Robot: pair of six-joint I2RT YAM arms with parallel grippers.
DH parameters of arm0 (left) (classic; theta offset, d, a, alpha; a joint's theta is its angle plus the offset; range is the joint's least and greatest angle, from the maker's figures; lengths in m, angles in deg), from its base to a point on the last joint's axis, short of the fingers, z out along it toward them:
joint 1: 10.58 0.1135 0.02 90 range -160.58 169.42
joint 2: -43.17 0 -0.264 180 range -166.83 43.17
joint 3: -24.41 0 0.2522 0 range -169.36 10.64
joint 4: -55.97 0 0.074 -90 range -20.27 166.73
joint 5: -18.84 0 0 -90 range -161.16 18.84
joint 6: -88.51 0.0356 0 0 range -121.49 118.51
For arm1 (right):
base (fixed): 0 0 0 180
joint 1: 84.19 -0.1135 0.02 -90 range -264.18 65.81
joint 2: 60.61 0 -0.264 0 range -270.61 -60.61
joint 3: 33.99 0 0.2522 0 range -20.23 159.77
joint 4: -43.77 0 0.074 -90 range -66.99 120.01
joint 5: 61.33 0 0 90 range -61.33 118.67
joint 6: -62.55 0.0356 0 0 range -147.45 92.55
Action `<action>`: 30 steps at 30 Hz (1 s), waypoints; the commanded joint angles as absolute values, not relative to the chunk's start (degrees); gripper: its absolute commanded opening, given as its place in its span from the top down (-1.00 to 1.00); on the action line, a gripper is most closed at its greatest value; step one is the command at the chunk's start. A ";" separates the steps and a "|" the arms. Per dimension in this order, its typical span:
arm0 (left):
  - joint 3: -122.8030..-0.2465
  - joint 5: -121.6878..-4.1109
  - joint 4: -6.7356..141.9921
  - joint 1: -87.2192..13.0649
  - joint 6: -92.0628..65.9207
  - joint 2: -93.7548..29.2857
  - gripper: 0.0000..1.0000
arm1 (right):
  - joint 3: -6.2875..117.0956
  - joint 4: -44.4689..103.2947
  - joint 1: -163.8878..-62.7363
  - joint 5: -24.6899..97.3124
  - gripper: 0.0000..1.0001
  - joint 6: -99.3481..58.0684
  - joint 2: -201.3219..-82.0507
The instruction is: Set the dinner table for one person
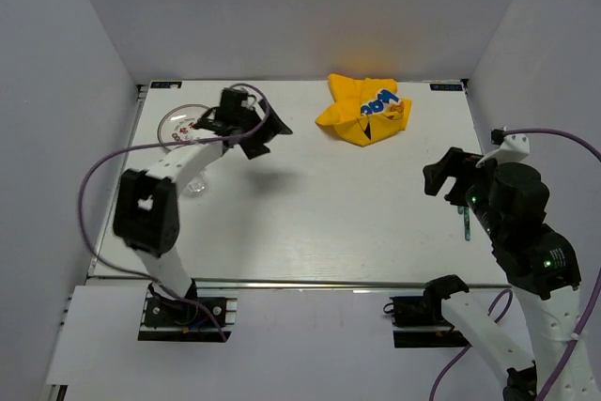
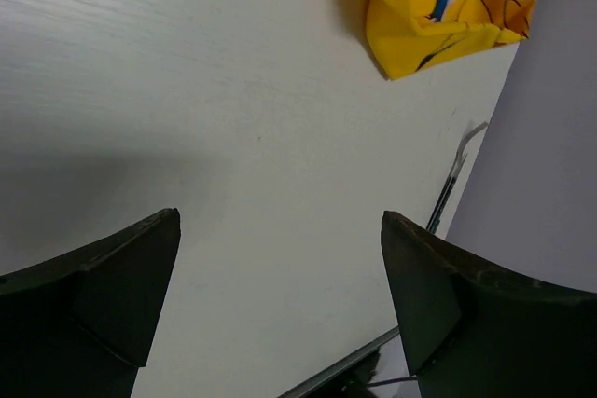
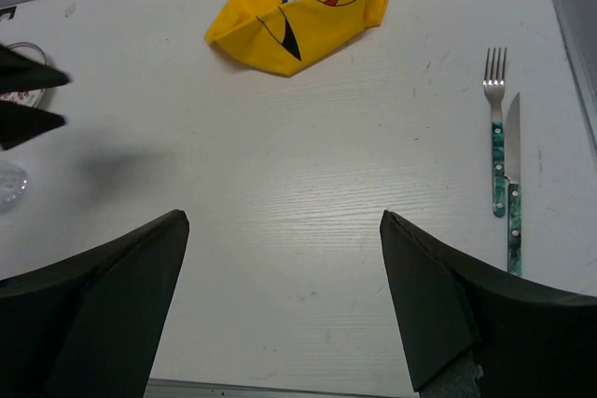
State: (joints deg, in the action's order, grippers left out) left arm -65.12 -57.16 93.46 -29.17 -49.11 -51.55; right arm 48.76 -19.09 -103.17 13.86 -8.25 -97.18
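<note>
Both arms hang over the white counter (image 1: 310, 223), which spreads beneath them from the near rail to the back wall, and neither carries anything. The left hand (image 2: 280, 221) has its fingers spread wide above bare surface, and the right hand (image 3: 280, 221) is just as released, with nothing between its fingers. The makings of the place setting sit round the edges. A crumpled yellow mat (image 1: 364, 108) lies at the far side, a little right of centre. A clear plate (image 1: 178, 124) and a small glass (image 1: 195, 185) sit at the far left, close by the left arm. A fork (image 3: 495, 128) and a knife (image 3: 512, 184) lie just beside each other along the right edge. To my eye the mat is the piece to go first, since the rest would be set on or around it. It lies ahead and slightly left of the right hand and off to the right of the left hand, about equally near to both. Bunched as it is, it offers no clear long axis to line up with. The cutlery is different: both handles run near-to-far, parallel to the right rail, with the fork's tines pointing away. The right hand is plainly the nearer one and would need its fingers turned across the handles.
</note>
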 commanded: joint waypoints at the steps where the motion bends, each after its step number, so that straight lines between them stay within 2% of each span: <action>1: -70.02 -52.18 81.70 -33.16 -64.92 -62.09 -0.96 | 46.92 -15.96 -103.00 17.85 -0.78 -6.45 -96.99; 3: -75.89 -52.87 80.10 -35.09 -70.73 -70.94 -0.96 | 45.25 -15.43 -103.17 19.35 -0.78 -5.66 -96.99; 7: -81.89 -56.48 77.74 -36.86 -77.41 -80.28 -0.96 | 43.14 -14.73 -103.43 23.21 -0.79 -5.31 -96.03; 16: -82.34 -67.72 70.53 -39.58 -89.89 -88.30 -0.96 | 38.04 -11.57 -103.17 27.00 -0.78 -6.01 -93.74; 25: -96.74 -78.45 76.48 -41.69 -94.47 -97.00 -0.83 | 33.92 -6.56 -103.26 32.62 -0.78 -6.89 -94.53; 28: -104.83 -78.98 79.65 -41.69 -95.44 -102.28 -0.57 | 32.77 -5.85 -103.17 33.42 -0.78 -6.71 -94.62; 29: -106.41 -79.16 80.79 -41.69 -95.71 -103.24 -0.29 | 32.59 -5.76 -103.08 33.42 -0.79 -6.71 -94.71; 30: -107.47 -79.68 81.24 -41.69 -95.88 -103.78 -0.12 | 32.51 -5.76 -103.26 33.07 -0.78 -6.80 -94.71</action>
